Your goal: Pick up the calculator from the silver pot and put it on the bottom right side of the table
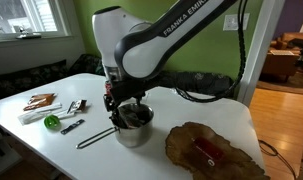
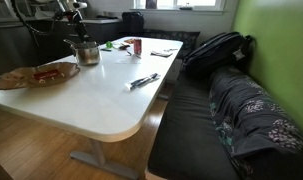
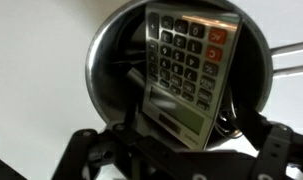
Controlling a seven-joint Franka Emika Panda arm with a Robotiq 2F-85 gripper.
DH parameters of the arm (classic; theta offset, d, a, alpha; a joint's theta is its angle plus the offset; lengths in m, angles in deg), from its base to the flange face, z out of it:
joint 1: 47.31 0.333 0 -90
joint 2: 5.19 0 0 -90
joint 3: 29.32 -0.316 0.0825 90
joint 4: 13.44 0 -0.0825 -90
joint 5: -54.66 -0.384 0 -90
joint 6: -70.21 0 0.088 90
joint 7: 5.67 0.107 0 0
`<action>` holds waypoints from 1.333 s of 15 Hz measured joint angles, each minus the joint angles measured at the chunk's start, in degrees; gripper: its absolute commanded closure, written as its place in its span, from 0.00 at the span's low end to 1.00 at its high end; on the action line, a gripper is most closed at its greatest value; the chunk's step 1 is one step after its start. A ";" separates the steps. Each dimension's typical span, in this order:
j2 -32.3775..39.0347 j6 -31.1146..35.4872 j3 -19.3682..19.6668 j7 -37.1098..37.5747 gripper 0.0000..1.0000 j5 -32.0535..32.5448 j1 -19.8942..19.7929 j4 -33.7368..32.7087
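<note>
Hanging straight down over the silver pot (image 1: 134, 128), the gripper (image 1: 124, 107) has its fingers (image 3: 79, 152) spread wide. One finger sits on each side of the calculator (image 3: 186, 70), and as far as the wrist view shows, neither presses on it. The calculator lies tilted inside the pot with its keys facing the wrist camera. Its display end is nearest the fingers and its far end leans toward the pot's wall. A red key shows at one far corner. The pot stands on the white bench (image 1: 21, 135), and in one exterior view the arm partly hides it. Near the pot on one side lies a wooden tray (image 1: 186, 145) with a red item (image 1: 206, 150) in it. On the other side, farther off, a small green object (image 1: 51, 122) lies among a few tools too small to tell apart. In an exterior view, a red can (image 2: 137, 46) stands beyond the pot, and a dark backpack (image 2: 219, 50) rests on the seat alongside the bench.
</note>
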 measured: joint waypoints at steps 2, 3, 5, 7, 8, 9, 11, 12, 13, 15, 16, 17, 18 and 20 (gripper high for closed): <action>1.81 -2.82 -0.55 -0.27 0.00 -1.06 0.01 -2.23; 2.69 -4.00 -0.74 -0.39 0.01 -1.58 0.01 -3.26; 4.26 -6.42 -0.96 -0.66 0.26 -2.25 0.01 -5.09; 5.32 -9.44 -0.98 -1.03 0.38 -2.29 0.10 -6.76; 5.57 -10.78 -0.98 -1.14 0.48 -2.29 0.14 -7.50; 5.70 -11.89 -0.98 -1.24 0.55 -2.29 0.19 -8.17; 5.72 -13.70 -0.99 -1.64 0.70 -2.29 0.25 -9.28; 5.72 -14.36 -0.99 -2.10 0.77 -2.29 0.25 -9.66; 5.73 -14.87 -1.00 -2.55 0.86 -2.29 0.25 -9.97; 5.77 -15.91 -1.02 -3.67 0.99 -2.29 0.26 -10.61; 5.77 -16.29 -1.03 -4.20 1.00 -2.28 0.26 -10.85; 5.76 -16.55 -1.04 -4.67 0.96 -2.27 0.26 -11.06; 5.75 -16.57 -1.06 -5.18 0.95 -2.27 0.26 -11.15; 5.69 -16.57 -1.10 -6.26 0.96 -2.07 0.40 -11.49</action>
